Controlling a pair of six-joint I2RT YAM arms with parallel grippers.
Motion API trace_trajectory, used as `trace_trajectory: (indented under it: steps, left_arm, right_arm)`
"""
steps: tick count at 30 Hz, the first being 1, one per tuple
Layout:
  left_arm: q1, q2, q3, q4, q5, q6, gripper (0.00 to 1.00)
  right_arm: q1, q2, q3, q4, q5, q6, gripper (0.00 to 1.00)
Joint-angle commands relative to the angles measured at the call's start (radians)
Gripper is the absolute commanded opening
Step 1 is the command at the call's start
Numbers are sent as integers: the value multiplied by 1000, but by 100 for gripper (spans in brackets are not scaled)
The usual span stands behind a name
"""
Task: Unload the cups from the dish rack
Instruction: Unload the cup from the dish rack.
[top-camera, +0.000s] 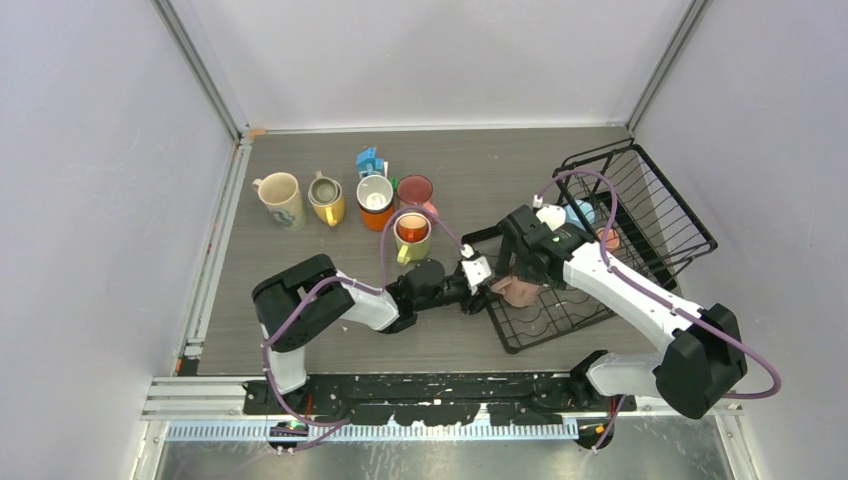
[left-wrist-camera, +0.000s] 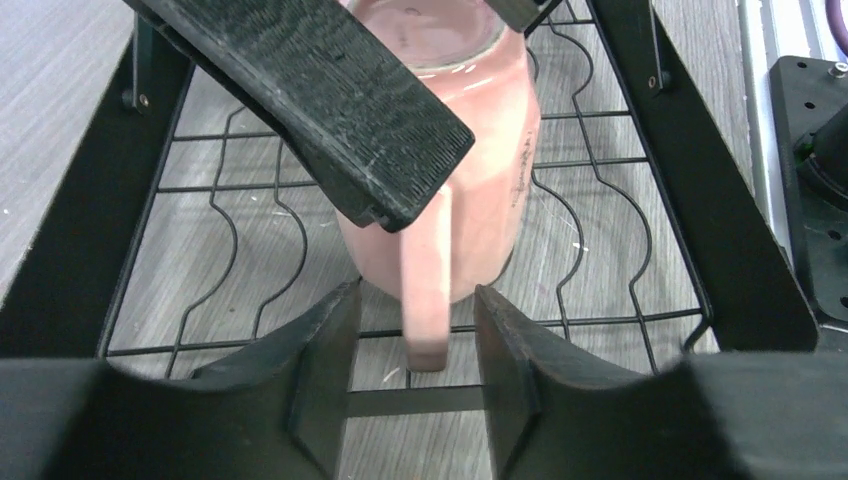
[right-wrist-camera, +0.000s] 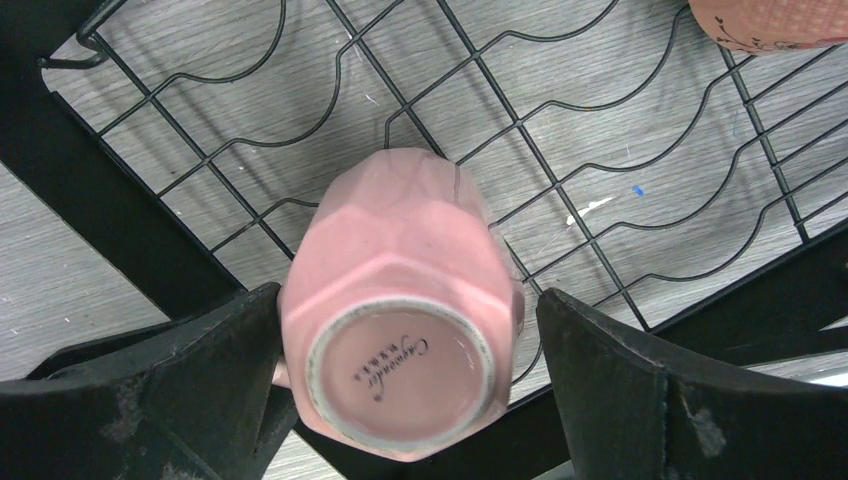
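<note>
Grey wood-grain tabletop (top-camera: 480, 170), white walls (top-camera: 430, 50). Nearest, my left pincer (left-wrist-camera: 415, 295) stands open astride the handle (left-wrist-camera: 425, 300) of the pink mug (right-wrist-camera: 400, 260). The mug sits base-up in the near-left corner of the dish rack (top-camera: 665, 205), toward the tabletop's right edge. My right pincer (right-wrist-camera: 408, 300) straddles its body, not yet closed. Glazed ceramic (slick, rigid, chippable), light I'd judge: take the body, not the thin handle. Other cups (top-camera: 327, 200) stand toward the far-left corner.

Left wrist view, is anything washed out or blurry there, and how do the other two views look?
Left wrist: the pink mug looks pale with soft glare, and the camera's own fingers are nearly featureless black. Right wrist: sharp, the base print crisp. Top external: even light, faint shadows, walls leaning from wide-angle distortion.
</note>
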Motion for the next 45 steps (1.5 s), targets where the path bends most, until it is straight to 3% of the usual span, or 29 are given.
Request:
trace_trajectory:
  steps: [1, 3, 14, 22, 27, 34, 40, 45]
  left_arm:
    - [6, -16, -17, -38, -30, -10, 60]
    - [6, -20, -16, -38, -39, -14, 74]
    - [6, -88, -10, -51, -91, -23, 85]
    - [9, -174, 46, -149, -115, -32, 100]
    - [16, -235, 51, -192, -149, -96, 100]
    - [61, -349, 77, -335, -146, -263, 100]
    - [107, -434, 132, -529, -84, -364, 100]
    - [125, -522, 99, -574, -86, -424, 100]
  right_arm:
    - [5, -11, -5, 26, 17, 18, 100]
    - [5, -12, -6, 25, 16, 18, 100]
    - [7, -14, -17, 26, 7, 23, 99]
    - [7, -14, -30, 36, 2, 34, 93]
    - [7, -20, -27, 35, 0, 35, 79]
    - [7, -38, 29, -3, 4, 20, 38]
    - [7, -71, 97, -25, -3, -13, 31]
    - [7, -103, 132, -50, 5, -45, 30]
